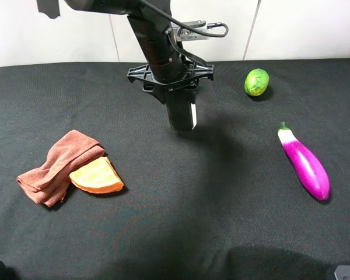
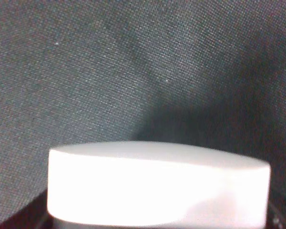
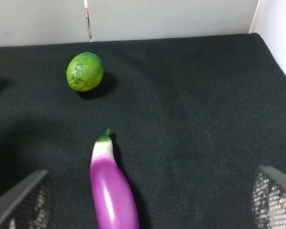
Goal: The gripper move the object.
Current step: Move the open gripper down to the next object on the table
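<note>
Claw [image 1: 181, 118] holds eraser [image 2: 157, 186] at centre; cloth [image 1: 57, 166] and wedge [image 1: 97, 176] lie left, lime [image 1: 256, 81] and eggplant [image 1: 305, 164] right.

We see a black woven tablecloth [image 1: 163, 233], a mottled yellow-green round lime [image 3: 85, 71], a glossy purple plastic eggplant [image 3: 112, 191] paling to white under its green cap, a rust-brown folded towel [image 1: 55, 166], an orange grid-patterned wedge [image 1: 96, 175], and an oblong black-felt eraser [image 1: 181, 116] on white plastic.

We see a table [image 1: 163, 233] covered in black cloth. Toward its left edge lies a crumpled reddish-brown rag [image 1: 55, 166], with an orange waffle-patterned wedge [image 1: 97, 176] touching it on the side nearer the middle. A green lime [image 1: 256, 81] sits near the far edge, right of centre, and a purple eggplant [image 1: 306, 166] lies by the right edge, its stem pointing toward the far edge.
</note>
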`<state>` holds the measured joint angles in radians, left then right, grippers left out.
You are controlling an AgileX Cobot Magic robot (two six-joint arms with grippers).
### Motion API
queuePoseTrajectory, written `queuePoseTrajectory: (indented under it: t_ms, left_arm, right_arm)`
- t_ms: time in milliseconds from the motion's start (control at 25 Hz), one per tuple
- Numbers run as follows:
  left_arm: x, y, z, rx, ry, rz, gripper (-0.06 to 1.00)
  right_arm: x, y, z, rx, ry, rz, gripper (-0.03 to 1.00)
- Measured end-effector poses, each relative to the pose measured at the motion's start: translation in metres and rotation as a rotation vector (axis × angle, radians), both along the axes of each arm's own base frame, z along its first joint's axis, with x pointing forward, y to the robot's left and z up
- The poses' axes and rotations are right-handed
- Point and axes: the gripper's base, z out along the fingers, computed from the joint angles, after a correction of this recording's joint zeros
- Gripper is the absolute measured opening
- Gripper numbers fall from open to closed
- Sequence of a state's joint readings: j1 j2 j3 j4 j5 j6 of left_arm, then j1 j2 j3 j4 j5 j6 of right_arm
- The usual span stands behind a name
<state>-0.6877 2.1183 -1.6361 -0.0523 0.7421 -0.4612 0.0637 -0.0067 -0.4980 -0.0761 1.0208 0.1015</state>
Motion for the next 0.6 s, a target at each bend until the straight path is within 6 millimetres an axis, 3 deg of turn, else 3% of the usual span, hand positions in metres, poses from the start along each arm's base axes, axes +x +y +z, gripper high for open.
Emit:
queuePoseTrajectory:
  t_ms: [600]
  left_arm:
    - [-0.001, 0.005, 0.013, 0.012, -0.023, -0.025, 0.65]
  right_arm:
    - [0.0, 0.0, 0.0, 0.0, 0.0, 0.0, 0.63]
